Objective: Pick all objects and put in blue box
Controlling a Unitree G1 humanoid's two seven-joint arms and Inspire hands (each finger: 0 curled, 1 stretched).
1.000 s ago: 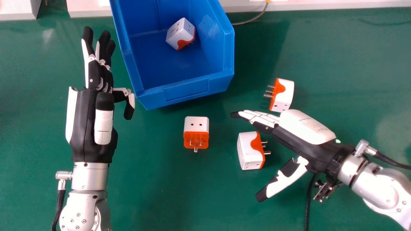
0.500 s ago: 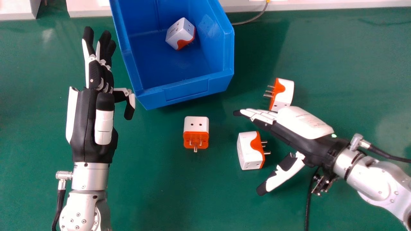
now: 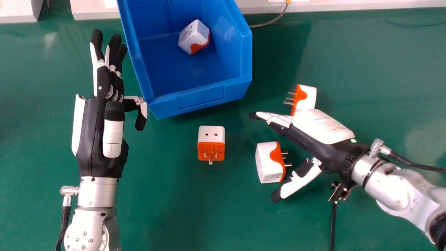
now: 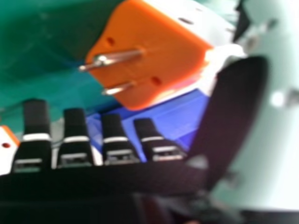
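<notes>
Probably the main risk is a poor hold on the near adapter (image 3: 270,162): its prongs face the open right hand (image 3: 320,150), so closing on them, with the thumb off to one side, could twist or push it over the tabletop (image 3: 167,209) instead of lifting it. A sweep of the straight fingers could also knock the far adapter (image 3: 306,99), which lies close behind them. Carrying low might catch the front wall of the blue box (image 3: 200,99); one adapter (image 3: 194,36) is already inside, and the middle adapter (image 3: 211,143) sits in front of it. The left hand (image 3: 92,139) is idle beside the box, fingers extended.

The right hand covers the lower end of the far adapter, and the box's far end runs out of the head view. Whether the thumb touches the near adapter, and how high the palm is, I cannot tell. Prongs on the boxed adapter are mostly hidden.
</notes>
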